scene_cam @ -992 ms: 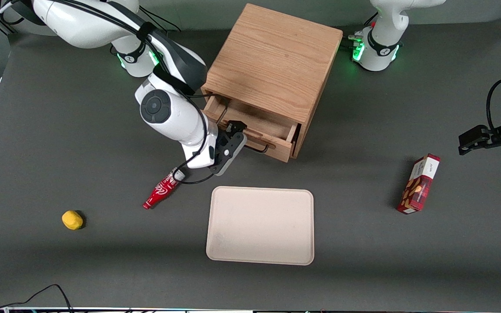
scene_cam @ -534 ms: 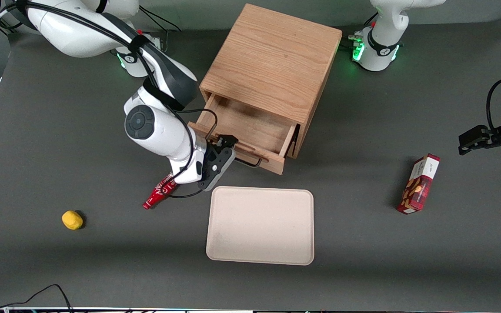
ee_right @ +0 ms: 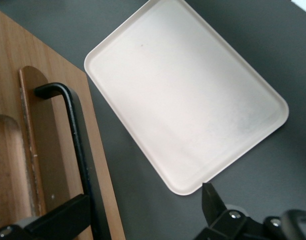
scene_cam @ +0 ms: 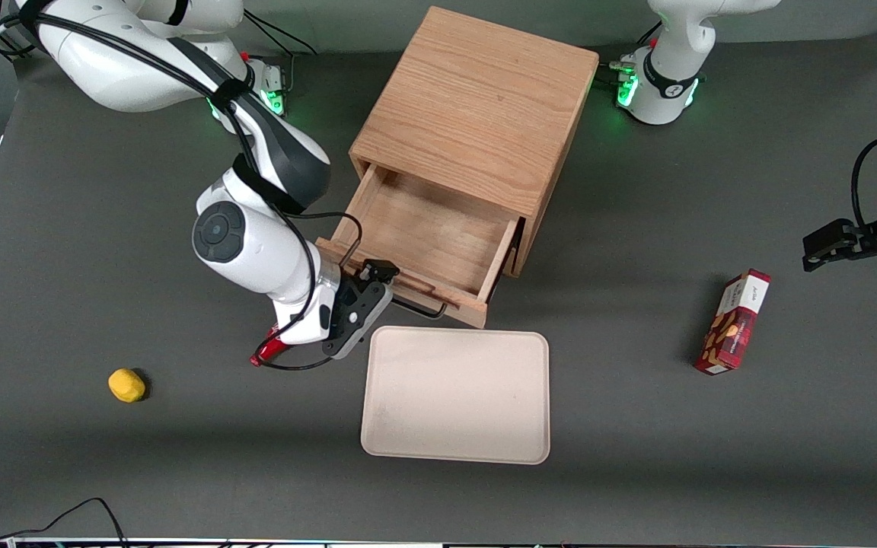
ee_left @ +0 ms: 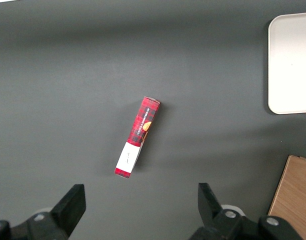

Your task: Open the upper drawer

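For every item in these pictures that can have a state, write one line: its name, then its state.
upper drawer: pulled well out of the oak cabinet, nothing visible inside.
pincer: at the drawer's black handle.
tray: flat, nothing on it.
red bottle: lying down, mostly hidden under the arm.
red box: lying flat.
yellow object: resting on the table, alone.

No legible text on anything.
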`<action>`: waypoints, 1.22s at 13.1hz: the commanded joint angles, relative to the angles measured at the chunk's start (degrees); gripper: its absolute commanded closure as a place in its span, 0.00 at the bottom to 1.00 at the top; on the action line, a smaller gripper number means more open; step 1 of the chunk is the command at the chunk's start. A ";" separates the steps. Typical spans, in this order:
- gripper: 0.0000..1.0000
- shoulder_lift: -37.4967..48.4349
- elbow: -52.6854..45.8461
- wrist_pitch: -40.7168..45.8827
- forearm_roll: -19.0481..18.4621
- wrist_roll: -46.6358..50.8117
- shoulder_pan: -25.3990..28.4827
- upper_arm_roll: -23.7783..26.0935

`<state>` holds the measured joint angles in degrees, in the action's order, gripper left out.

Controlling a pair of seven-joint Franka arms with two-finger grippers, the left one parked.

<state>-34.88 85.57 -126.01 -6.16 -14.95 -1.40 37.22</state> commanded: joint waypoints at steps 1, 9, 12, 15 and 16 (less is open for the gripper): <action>0.00 -1.77 -1.28 0.41 -2.28 -2.27 0.26 -1.27; 0.00 -3.08 -3.83 0.50 -2.46 -3.86 0.35 -2.76; 0.00 -3.26 -4.45 0.58 -2.28 -5.35 0.26 -3.47; 0.00 -3.26 -6.80 5.22 -1.58 -4.56 0.35 -3.47; 0.00 -3.26 -9.08 8.81 -1.40 -4.04 0.52 -3.38</action>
<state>-36.53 81.07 -122.90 -6.55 -18.43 -1.37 34.32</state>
